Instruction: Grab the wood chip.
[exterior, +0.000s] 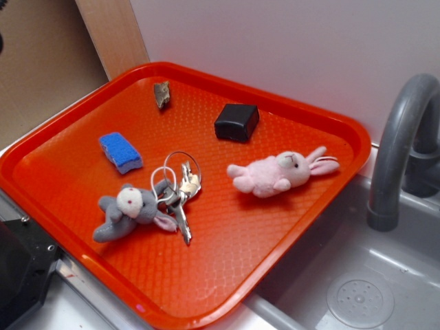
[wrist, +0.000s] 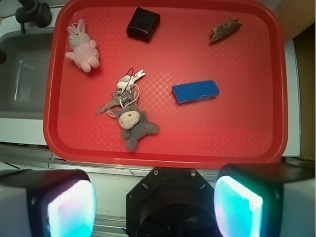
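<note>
the wood chip (wrist: 225,29) lies in the upper right of the wrist view, on the red tray (wrist: 247,143), long axis slanting up-right; the hand (wrist: 155,207), wide open and empty, sits far below.

Layout, all relative to the tray (wrist: 281,98) as seen in the wrist view: wood chip (wrist: 225,29) in the far right corner, box (wrist: 143,23) at the far edge left of centre, well apart from the chip. Rabbit toy (wrist: 82,47) far left, near the tray's left rim. Sponge block (wrist: 195,92) right of centre, nearer than the chip. Keys (wrist: 123,94) left of centre, touching the mouse toy (wrist: 133,124) just nearer the near rim. Sink (wrist: 22,74) left of the tray, faucet (wrist: 33,12) at its far end. Claw (wrist: 153,205) hangs outside the tray's near rim, fingers (wrist: 71,210) wide apart, nothing between them
</note>
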